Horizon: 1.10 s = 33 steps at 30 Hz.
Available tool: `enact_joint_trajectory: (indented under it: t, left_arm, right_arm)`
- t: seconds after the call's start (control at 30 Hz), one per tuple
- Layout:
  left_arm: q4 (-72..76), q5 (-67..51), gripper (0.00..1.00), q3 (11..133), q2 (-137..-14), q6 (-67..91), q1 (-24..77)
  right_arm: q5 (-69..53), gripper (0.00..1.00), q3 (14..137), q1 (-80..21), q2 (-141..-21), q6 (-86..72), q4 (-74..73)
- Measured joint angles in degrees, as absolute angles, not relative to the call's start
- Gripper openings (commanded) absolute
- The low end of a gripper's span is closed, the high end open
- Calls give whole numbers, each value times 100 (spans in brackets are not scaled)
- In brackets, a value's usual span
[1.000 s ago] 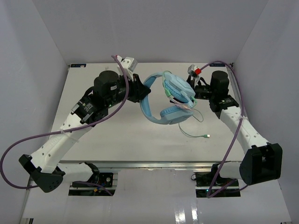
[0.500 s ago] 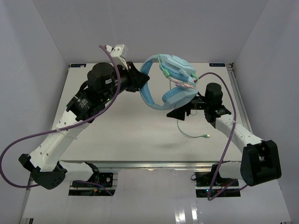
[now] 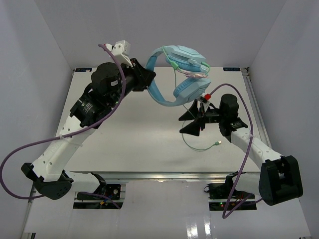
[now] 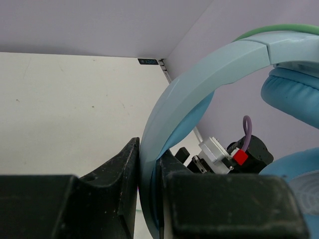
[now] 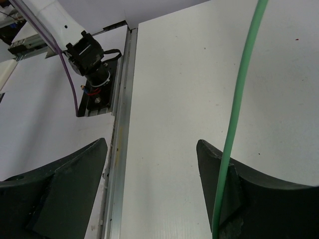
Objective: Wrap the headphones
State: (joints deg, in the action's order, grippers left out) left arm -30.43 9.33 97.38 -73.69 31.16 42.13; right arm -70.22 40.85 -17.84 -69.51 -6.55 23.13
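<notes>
The left claw (image 3: pixel 148 79) is pinching the stiff padded band of the light blue headphones (image 3: pixel 182 64), holding them above the worktop (image 3: pixel 124 139). The right claw (image 3: pixel 187 123) is sitting spread wide below them, with the thin green cable (image 5: pixel 241 99) hanging past one finger (likely limp, light and slippery).

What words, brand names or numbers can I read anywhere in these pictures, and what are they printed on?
Only one short word can be read in any view.
Small dark label at the far corner of the table: pale letters, roughly "XDOF".
Headphones: no brand or lettering shows.
Red block on the right arm: no marking visible.
</notes>
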Motion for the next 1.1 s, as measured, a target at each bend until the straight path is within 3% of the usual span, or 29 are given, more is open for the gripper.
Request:
enact_joint_trajectory:
  t: [0.53, 0.9, 1.1]
  left_arm:
    - [-2839, 1879, 0, 9852, -7277, 3101, 4213]
    - [-2614, 2208, 0, 9578, -7032, 3052, 4213]
    - [-2347, 2460, 0, 9243, -6798, 3009, 4213]
  right_arm:
    - [-6719, 72, 4109, -2001, -6185, 3089, -1157]
    - [-5864, 52, 4150, -2001, -5879, 3794, -1779]
    - [-5758, 54, 4150, -2001, -5731, 3871, -1932]
